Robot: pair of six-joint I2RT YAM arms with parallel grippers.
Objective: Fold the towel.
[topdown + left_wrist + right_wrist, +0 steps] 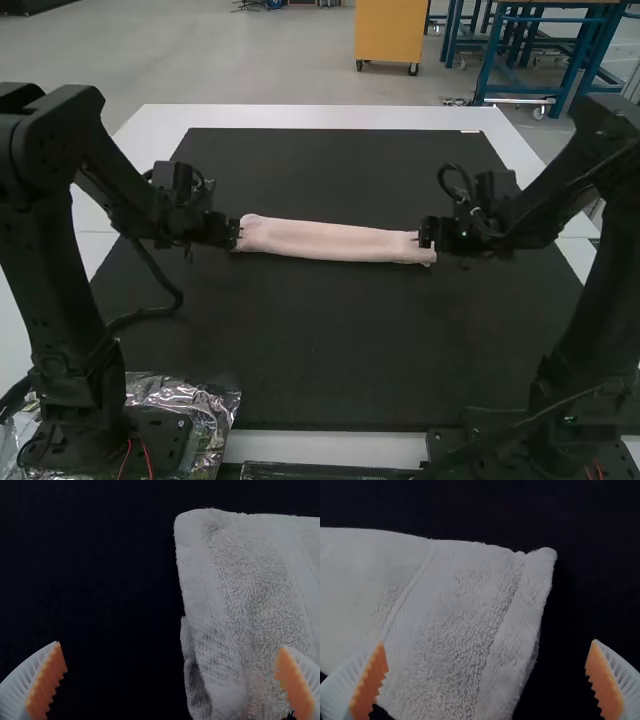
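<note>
Pink towel (pixel 335 241), folded strip | left gripper (pixel 237 232), right gripper (pixel 425 237) — wide, at towel's ends | advised: pinch all layers evenly

The high view is moderately bright: the white desk (pixel 320 115) is palest at twelve o'clock, and crumpled silver plastic film (pixel 212 410) throws small glints at seven. The matte black mat (pixel 320 350) gives back little light. Both wrist views are dim, the mat sinking nearly to black, soft shading along the folds of the pale pink terry towel (pixel 330 241).
</note>
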